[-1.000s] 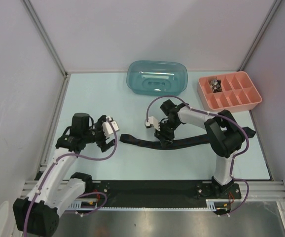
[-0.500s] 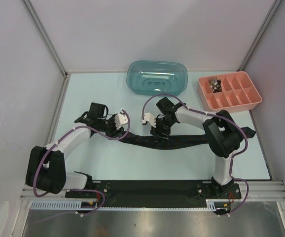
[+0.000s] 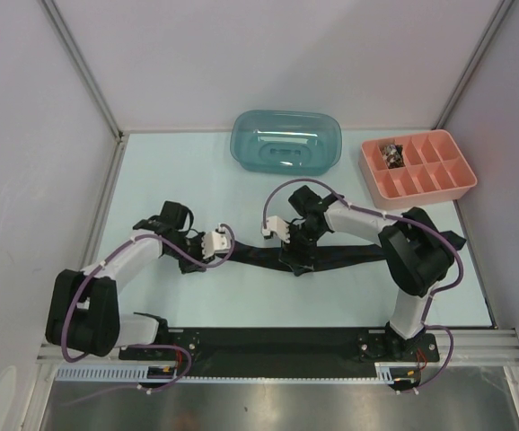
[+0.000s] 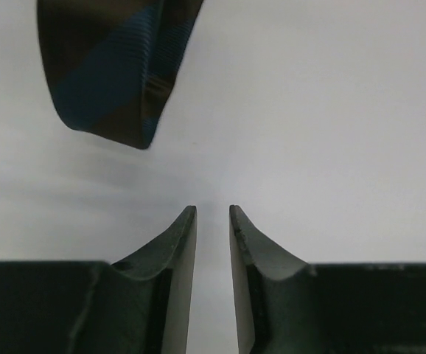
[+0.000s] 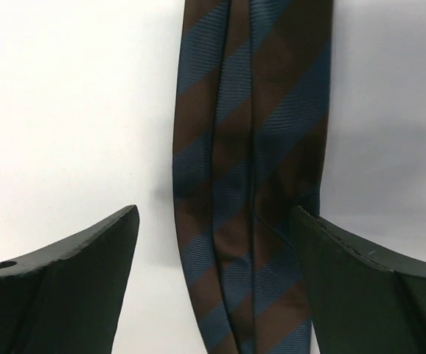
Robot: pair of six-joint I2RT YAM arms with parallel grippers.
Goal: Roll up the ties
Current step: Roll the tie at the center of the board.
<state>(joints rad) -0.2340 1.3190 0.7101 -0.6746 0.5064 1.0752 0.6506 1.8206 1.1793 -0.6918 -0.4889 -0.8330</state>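
1. Currently one tie (image 3: 345, 258) lies stretched out flat across the middle of the table (image 3: 152, 171), running from left to right in front of both arms.
2. From above it looks black; the wrist cameras show it striped in dark brown and deep blue.
3. Its left end lies just beside the left gripper (image 4: 213, 212), and its right part passes behind the right arm's upper joints toward the right edge of the mat.
4. In the left wrist view the two fingers (image 4: 176, 258) stand nearly together, with only a thin slit between them.
5. Nothing sits in that slit; bare table shows through it.
6. The rounded end of the tie lies ahead of those fingertips and off to the left, apart from them.
7. The right gripper (image 5: 214, 210) is down over the middle stretch of the tie with its jaws spread wide.
8. The tie runs lengthwise between the right fingers (image 5: 88, 258), folded along its length so that a seam shows down its centre.
9. One finger stands clear of the cloth with table showing between them, while the other overlaps the tie's edge in the picture; whether it touches I cannot tell.
10. The jaws do not pinch the cloth.
11. At the far side of the table stand a teal tub (image 3: 286, 142) and, to its right, a pink divided tray (image 3: 439, 175).
12. One far-left compartment of the tray holds a small dark item, too small to make out.
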